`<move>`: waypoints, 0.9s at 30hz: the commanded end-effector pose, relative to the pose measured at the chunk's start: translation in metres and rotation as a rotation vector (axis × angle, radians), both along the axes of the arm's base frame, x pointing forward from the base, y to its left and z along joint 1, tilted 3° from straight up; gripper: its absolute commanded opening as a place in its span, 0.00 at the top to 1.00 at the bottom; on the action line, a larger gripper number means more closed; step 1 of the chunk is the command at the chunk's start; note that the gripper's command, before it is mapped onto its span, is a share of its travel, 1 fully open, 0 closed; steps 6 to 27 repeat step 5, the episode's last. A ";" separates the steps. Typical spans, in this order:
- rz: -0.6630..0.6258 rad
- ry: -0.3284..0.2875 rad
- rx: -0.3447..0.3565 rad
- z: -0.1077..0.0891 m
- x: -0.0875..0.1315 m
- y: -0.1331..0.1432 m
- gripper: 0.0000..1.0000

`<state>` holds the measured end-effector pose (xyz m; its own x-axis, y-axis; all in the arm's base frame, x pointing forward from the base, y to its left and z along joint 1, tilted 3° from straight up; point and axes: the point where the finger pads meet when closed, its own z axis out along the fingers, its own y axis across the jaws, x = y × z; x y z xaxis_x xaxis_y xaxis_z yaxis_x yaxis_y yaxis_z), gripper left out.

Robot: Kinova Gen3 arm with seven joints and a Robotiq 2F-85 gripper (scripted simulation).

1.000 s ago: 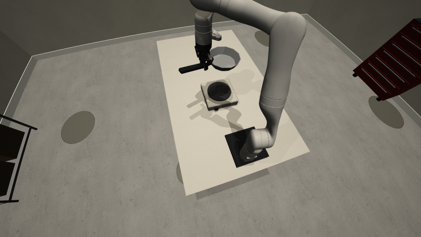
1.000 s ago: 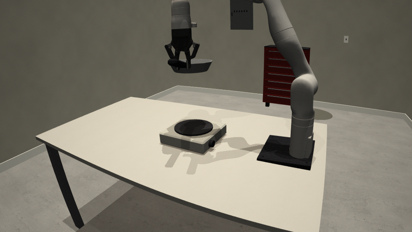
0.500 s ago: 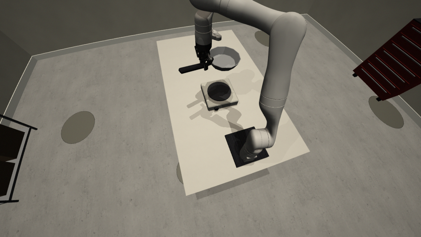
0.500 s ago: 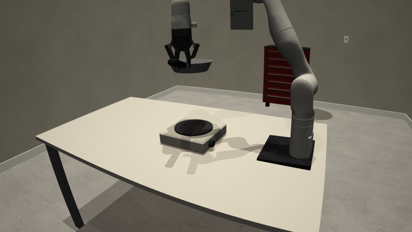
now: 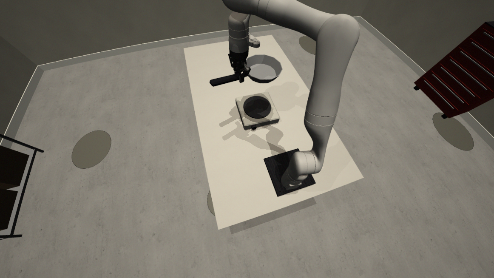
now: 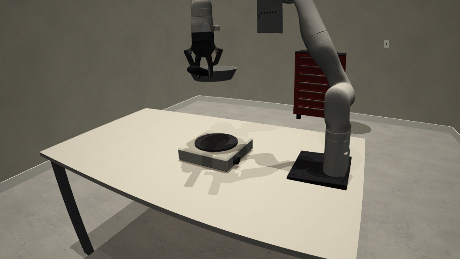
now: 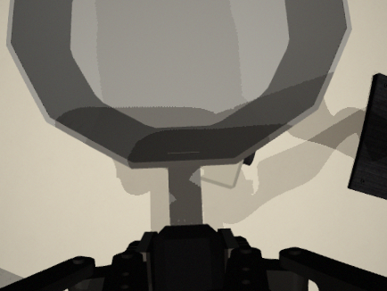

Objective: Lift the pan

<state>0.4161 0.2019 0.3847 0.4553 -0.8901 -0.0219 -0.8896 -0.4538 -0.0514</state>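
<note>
The grey pan (image 5: 264, 69) (image 6: 220, 73) (image 7: 178, 53) hangs level in the air, high above the table. My gripper (image 5: 242, 74) (image 6: 202, 70) (image 7: 188, 247) is shut on its black handle (image 5: 222, 80) (image 7: 185, 203) close to the bowl. The hot plate (image 5: 257, 111) (image 6: 216, 149), a pale square box with a round black burner, stands bare on the table well below the pan. In the wrist view the pan's bowl fills the upper half and the hot plate is mostly hidden behind it. The arm touches nothing but the pan.
The cream table (image 5: 221, 165) (image 6: 128, 144) carries the arm's black base plate (image 5: 276, 165) (image 6: 305, 164) (image 7: 371, 137). A red drawer cabinet (image 5: 459, 79) (image 6: 305, 86) stands on the floor behind. A dark rack (image 5: 13, 186) is at the far left.
</note>
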 end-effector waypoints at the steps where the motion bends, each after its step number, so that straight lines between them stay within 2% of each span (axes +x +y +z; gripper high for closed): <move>1: 0.000 -0.002 0.001 0.001 0.000 0.000 1.00; 27: 0.000 -0.002 0.001 0.001 0.000 0.000 1.00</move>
